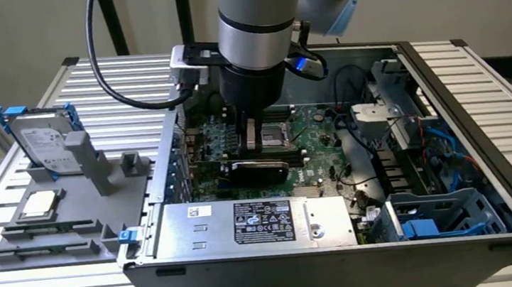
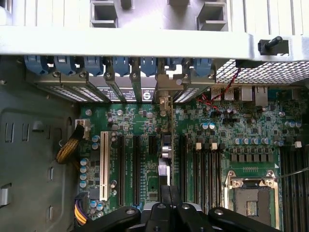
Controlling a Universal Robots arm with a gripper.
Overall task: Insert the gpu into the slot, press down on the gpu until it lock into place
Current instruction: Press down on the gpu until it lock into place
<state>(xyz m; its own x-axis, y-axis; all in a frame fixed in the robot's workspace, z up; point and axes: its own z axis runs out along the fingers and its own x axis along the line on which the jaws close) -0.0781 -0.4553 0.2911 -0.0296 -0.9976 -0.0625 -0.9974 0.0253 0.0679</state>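
- psu [image 1: 255, 222] sits nearest the lens, at the front of the case [image 1: 345, 266]; not involved.
- exterior: gripper [image 1: 254, 144] points straight down inside the case, jaws closed just above the top edge of the gpu [image 1: 254, 170]. card stands upright on the board [image 1: 316, 126].
- wrist: gripper [image 2: 170, 205] is pinched shut over the gpu [image 2: 166, 145], seen edge-on. card runs parallel to the neighbouring slot rows, bracket end at the rear covers [image 2: 120, 89]. slot under it is hidden.
- step, my read: insertion, card at or in the slot. latched or not, can't tell.
- seating calls for a straight, even push down, card square to the slot.
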